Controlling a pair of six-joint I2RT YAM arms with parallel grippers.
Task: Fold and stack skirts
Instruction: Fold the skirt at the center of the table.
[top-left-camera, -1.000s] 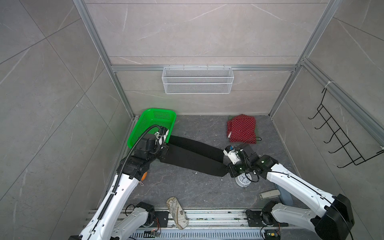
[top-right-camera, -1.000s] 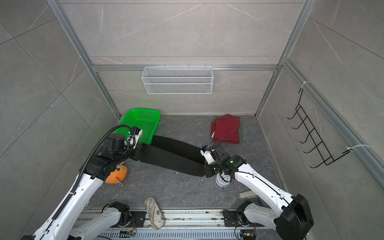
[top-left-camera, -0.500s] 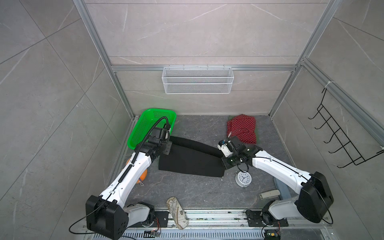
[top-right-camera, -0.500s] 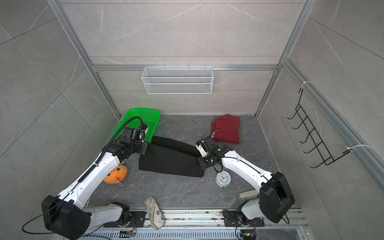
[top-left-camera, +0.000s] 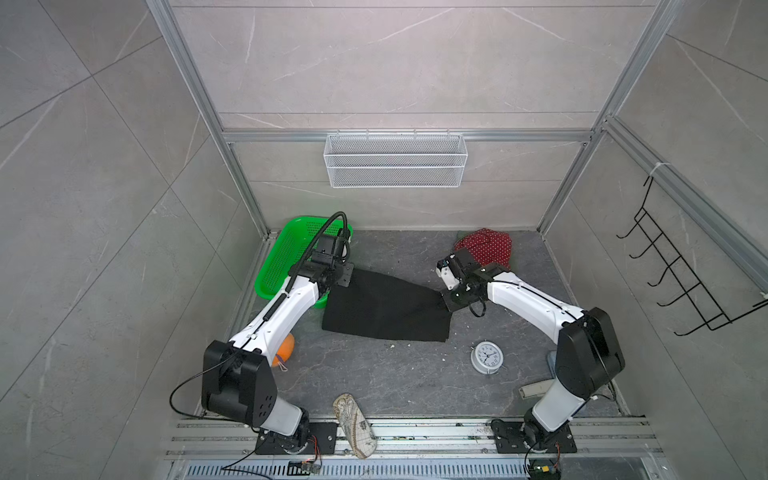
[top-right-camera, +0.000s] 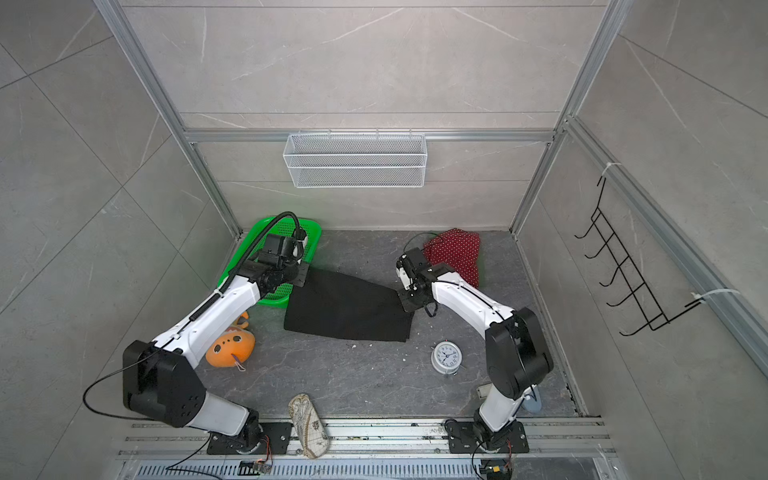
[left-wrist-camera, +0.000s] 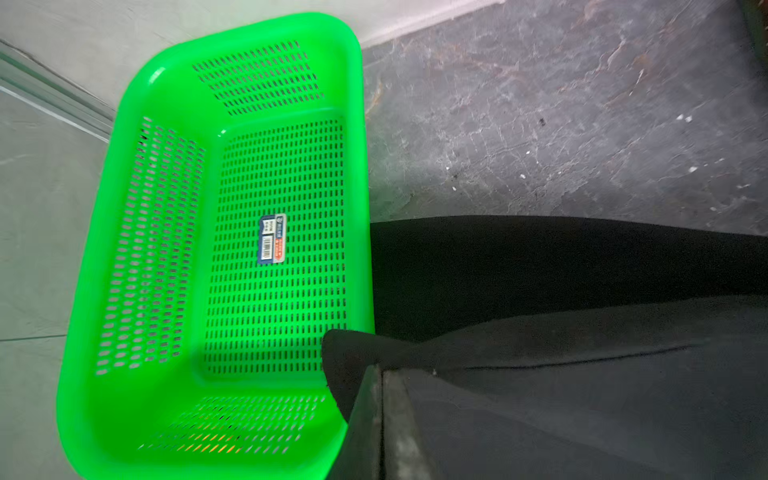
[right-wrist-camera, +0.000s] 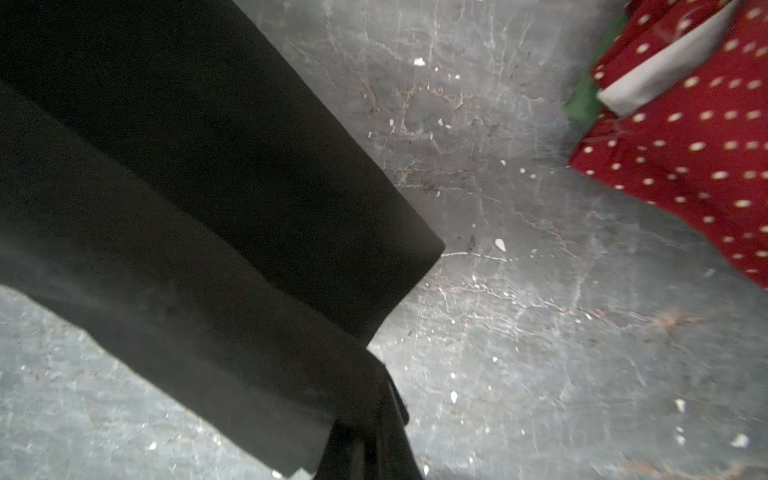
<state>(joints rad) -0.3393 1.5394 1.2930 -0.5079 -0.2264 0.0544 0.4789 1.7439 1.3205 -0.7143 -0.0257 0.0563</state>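
The black skirt (top-left-camera: 386, 307) (top-right-camera: 345, 307) lies doubled over in the middle of the floor. My left gripper (top-left-camera: 347, 276) (left-wrist-camera: 380, 374) is shut on its upper layer's corner beside the basket. At the opposite corner my right gripper (top-left-camera: 446, 297) (right-wrist-camera: 384, 390) is shut on that same layer, which spreads dark across both wrist views (left-wrist-camera: 540, 270) (right-wrist-camera: 208, 187). The red skirt with white dots (top-left-camera: 486, 247) (top-right-camera: 455, 253) (right-wrist-camera: 685, 145) lies bunched at the back right. A dark green skirt's edge (right-wrist-camera: 584, 104) peeks out beneath it.
A bright green basket (top-left-camera: 291, 253) (left-wrist-camera: 228, 249) stands empty at the back left, touching the black cloth. An orange plush toy (top-right-camera: 230, 349) sits under my left arm. A white alarm clock (top-left-camera: 486, 357) and a slipper (top-left-camera: 353, 424) lie nearer the front. A wire shelf (top-left-camera: 395, 160) hangs on the back wall.
Both grippers have carried the held edge of the black skirt toward the back wall and down. The cloth has gone from a raised strip to a doubled layer.
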